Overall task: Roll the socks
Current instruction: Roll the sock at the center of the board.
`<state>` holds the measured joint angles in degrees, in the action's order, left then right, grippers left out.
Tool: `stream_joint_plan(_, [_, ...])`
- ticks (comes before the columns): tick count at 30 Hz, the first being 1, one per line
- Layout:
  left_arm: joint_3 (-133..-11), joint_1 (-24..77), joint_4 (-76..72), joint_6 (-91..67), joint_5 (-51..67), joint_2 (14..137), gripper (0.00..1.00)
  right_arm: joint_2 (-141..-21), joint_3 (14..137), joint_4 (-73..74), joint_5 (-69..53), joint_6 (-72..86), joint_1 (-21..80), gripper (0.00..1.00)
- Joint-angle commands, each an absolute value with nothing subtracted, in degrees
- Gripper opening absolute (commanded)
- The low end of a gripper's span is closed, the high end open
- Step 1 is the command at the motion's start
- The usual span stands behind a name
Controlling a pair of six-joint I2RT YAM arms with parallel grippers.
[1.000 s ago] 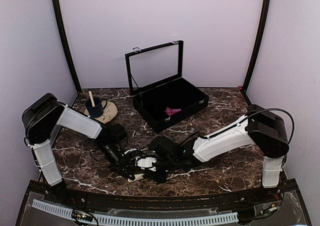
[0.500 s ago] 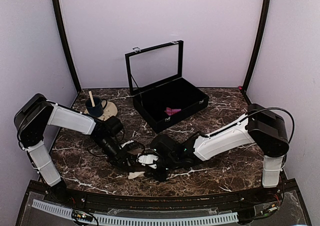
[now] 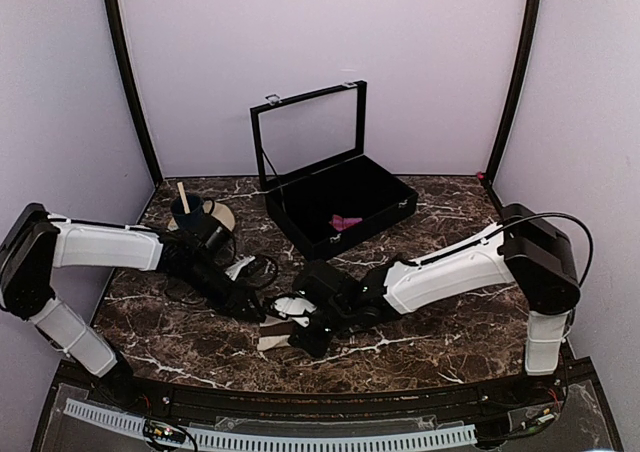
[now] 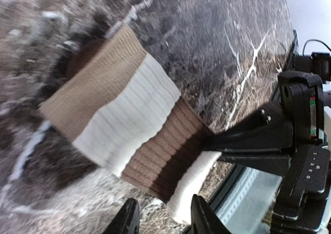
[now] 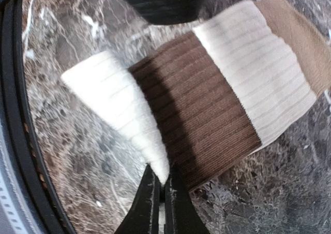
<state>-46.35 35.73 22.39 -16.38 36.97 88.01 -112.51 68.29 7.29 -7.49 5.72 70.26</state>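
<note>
A cream-beige sock [image 4: 129, 120] with tan, white and brown bands lies flat on the marble table, near the front edge [image 3: 272, 342]. My right gripper [image 5: 161, 185] is shut on the folded cream end of this sock [image 5: 124, 110]; in the top view it sits at the sock's right side [image 3: 300, 334]. My left gripper [image 4: 164, 216] is open, its fingertips apart just short of the sock's cream end, holding nothing; in the top view it is left of the sock [image 3: 255, 310]. The magenta-pink sock [image 3: 345, 222] lies inside the black case.
An open black case [image 3: 340, 210] with its lid raised stands at the back centre. A beige saucer with a dark blue cup [image 3: 190, 214] sits at the back left, close to my left forearm. The table's front rail [image 3: 300, 392] runs just below the sock.
My left gripper has opened, let go of the sock and drawn back to the left. My right gripper has closed on the sock's cream end and shifted slightly toward the back.
</note>
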Motion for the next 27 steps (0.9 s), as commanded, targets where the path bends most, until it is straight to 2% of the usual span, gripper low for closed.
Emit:
stream_joint_plan(1, [-40.6, 35.6, 14.6, -21.8, 26.8, 78.4, 0.35, -114.2, 74.6, 14.2, -9.2, 9.2, 71.1, 0.0])
stream_joint_plan(5, [-33.8, 35.8, 8.5, -25.2, 20.3, 69.4, 0.32, -116.2, 78.9, 19.6, -13.0, 9.9, 71.0, 0.0])
stream_joint_plan(11, [-28.6, 43.5, 5.6, -26.6, 9.4, 60.4, 0.31, -119.2, 84.3, 25.8, -18.9, 10.6, 70.4, 0.0])
stream_joint_plan(27, [-26.1, 60.4, 6.5, -23.7, -9.3, 55.5, 0.3, -122.7, 88.3, 30.2, -32.0, 13.6, 63.7, 0.0])
